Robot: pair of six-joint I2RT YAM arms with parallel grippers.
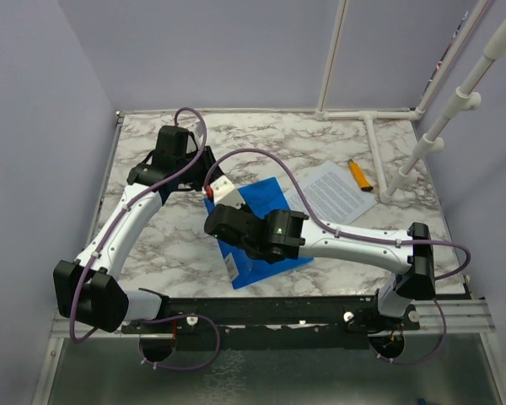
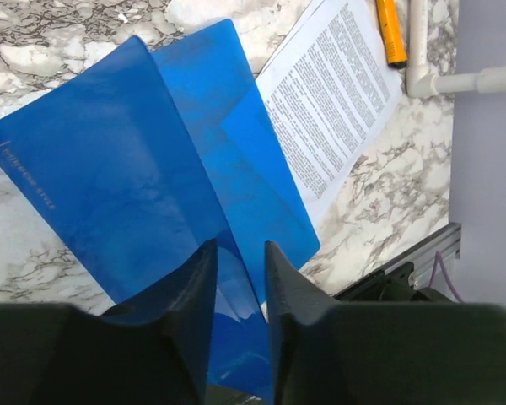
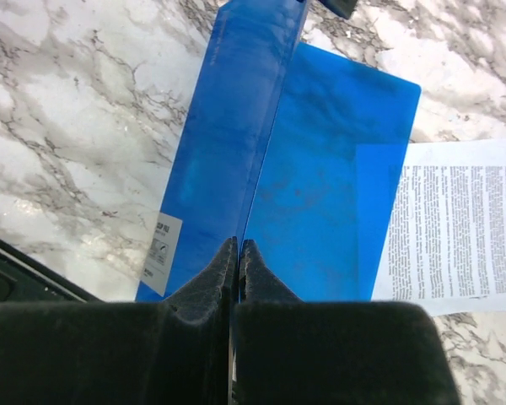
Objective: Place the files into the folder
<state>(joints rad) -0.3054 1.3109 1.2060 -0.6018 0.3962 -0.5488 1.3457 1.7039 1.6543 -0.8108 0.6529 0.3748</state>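
Note:
The blue folder (image 1: 274,202) lies mid-table with its front cover lifted; it also shows in the left wrist view (image 2: 110,177) and the right wrist view (image 3: 320,169). Its white label (image 3: 158,249) is on the raised cover. My right gripper (image 3: 239,242) is shut on the raised cover's edge, shown in the top view (image 1: 226,226). My left gripper (image 2: 240,246) is closing, with a blue flap of the folder between its fingers, at the folder's far left corner (image 1: 213,196). The files (image 1: 337,192) lie flat on the table right of the folder, partly under its edge (image 2: 333,93) (image 3: 455,224).
An orange marker (image 1: 360,175) lies beyond the files (image 2: 390,34). White pipe frame (image 1: 379,160) stands at the back right (image 2: 455,82). A metal rail (image 1: 320,314) runs along the near table edge.

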